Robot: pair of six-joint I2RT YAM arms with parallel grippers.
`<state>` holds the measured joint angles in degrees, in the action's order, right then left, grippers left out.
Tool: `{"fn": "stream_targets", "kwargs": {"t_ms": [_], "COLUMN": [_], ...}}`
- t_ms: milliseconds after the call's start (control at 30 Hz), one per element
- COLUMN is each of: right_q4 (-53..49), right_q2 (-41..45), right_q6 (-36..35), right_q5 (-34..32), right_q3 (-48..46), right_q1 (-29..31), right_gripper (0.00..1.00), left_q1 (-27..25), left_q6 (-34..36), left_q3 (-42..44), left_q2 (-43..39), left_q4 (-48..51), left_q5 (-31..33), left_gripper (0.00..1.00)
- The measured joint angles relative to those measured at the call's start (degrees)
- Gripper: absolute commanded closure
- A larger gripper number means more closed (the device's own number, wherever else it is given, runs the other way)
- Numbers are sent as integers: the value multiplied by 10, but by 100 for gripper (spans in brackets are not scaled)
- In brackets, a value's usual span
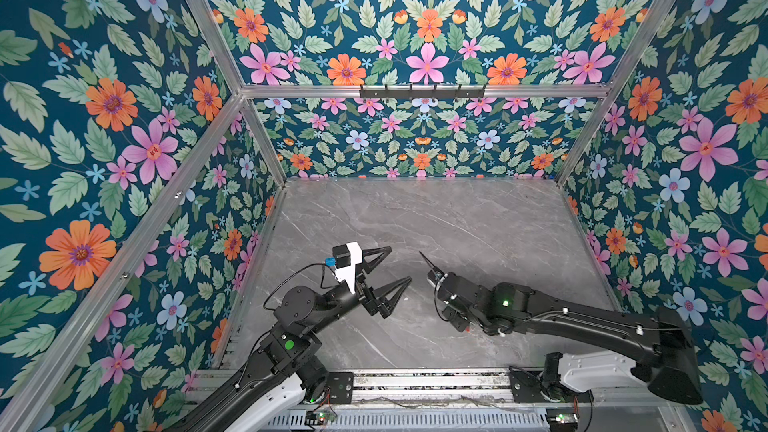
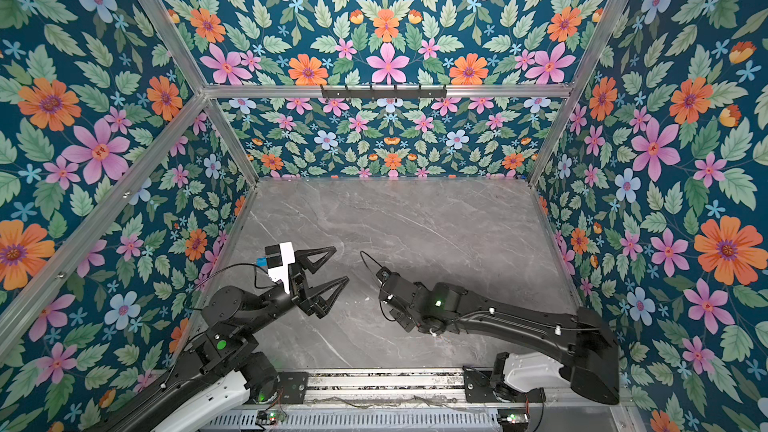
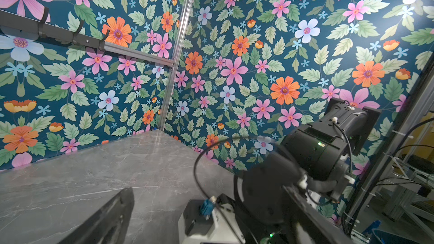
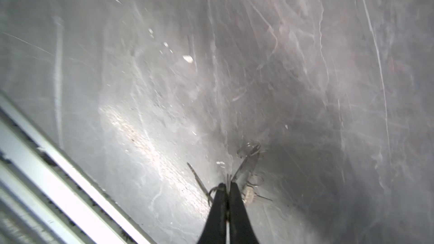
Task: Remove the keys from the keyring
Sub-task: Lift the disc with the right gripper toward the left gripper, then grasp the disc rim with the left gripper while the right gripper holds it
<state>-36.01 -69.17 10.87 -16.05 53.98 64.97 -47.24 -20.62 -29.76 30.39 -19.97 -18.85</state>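
While my left claw (image 1: pixel 401 264) hangs wide open and empty over the marble table (image 1: pixel 457 218), my right claw (image 4: pixel 227 187) is pinched fully closed. Right wrist view shows small silvery keys (image 4: pixel 246 172) and wire loops bunched at its tips; held or just touching, I can't tell. A small hoop is visible among them. Risk: thin metal, blurry view; a marginal pinch could slip and scatter the keys.
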Motion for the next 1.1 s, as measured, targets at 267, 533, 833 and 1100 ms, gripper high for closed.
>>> {"fn": "stream_targets", "kwargs": {"t_ms": [267,533,833,1100], "right_q4": [144,228,292,324], "right_q2": [179,222,211,196], "right_q6": [-56,-79,-80,-74], "right_q5": [148,331,486,534], "right_q3": [-74,-94,-83,-65], "right_q1": [-73,-131,-173,-176], "right_gripper": [100,100,100,100], "left_q1": [0,0,0,0], "left_q6": [2,0,-2,-4], "left_q3": [-35,-33,-40,-45], "left_q2": [57,110,152,177], "left_q4": [14,15,1,-5], "left_q5": [-29,-90,-172,-202], "left_gripper": [20,31,31,33]}}
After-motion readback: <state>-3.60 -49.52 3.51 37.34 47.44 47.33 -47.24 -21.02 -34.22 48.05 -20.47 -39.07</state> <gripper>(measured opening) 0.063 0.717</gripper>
